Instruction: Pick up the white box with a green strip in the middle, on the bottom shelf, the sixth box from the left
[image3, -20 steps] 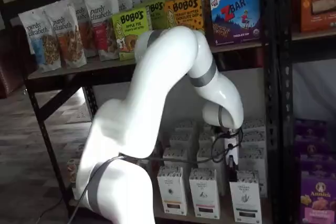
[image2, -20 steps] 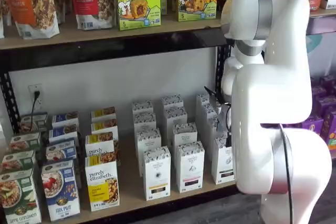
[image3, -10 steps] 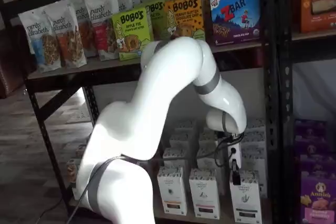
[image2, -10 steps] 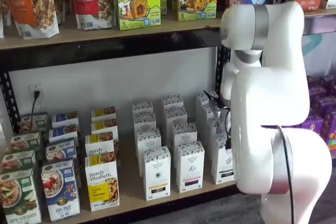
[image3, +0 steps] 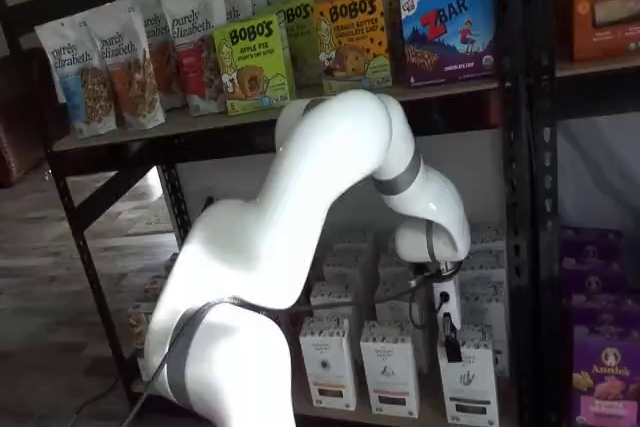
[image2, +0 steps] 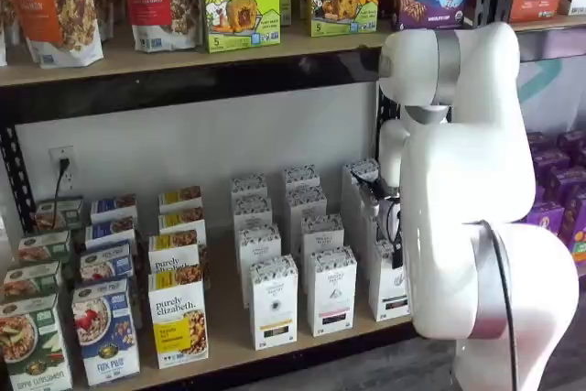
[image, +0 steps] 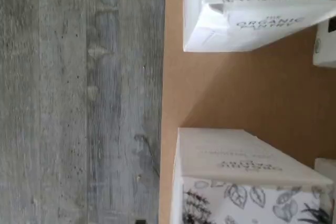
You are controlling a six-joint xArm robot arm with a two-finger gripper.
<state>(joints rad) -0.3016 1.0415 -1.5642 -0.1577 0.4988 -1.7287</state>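
The white box (image3: 468, 385) stands at the right end of the front row on the bottom shelf (image2: 229, 331); it also shows in a shelf view (image2: 388, 286), half hidden by the arm. My gripper (image3: 452, 345) hangs right over its top, with one black finger seen side-on, and it is open. In a shelf view the gripper (image2: 396, 255) shows only as a dark finger and cable beside the arm. The wrist view shows two white box tops (image: 252, 9) (image: 241, 177) with bare tan board (image: 226, 93) between them.
More white boxes alike stand in rows to the left (image2: 274, 301) (image2: 330, 290) and behind. Colourful cereal boxes (image2: 178, 316) fill the shelf's left part. A black upright (image3: 520, 197) stands close on the right. Grey wood floor (image: 79, 98) lies in front.
The arm has bent lower and the gripper has come down, from above the right-hand rows to the top of the front right white box.
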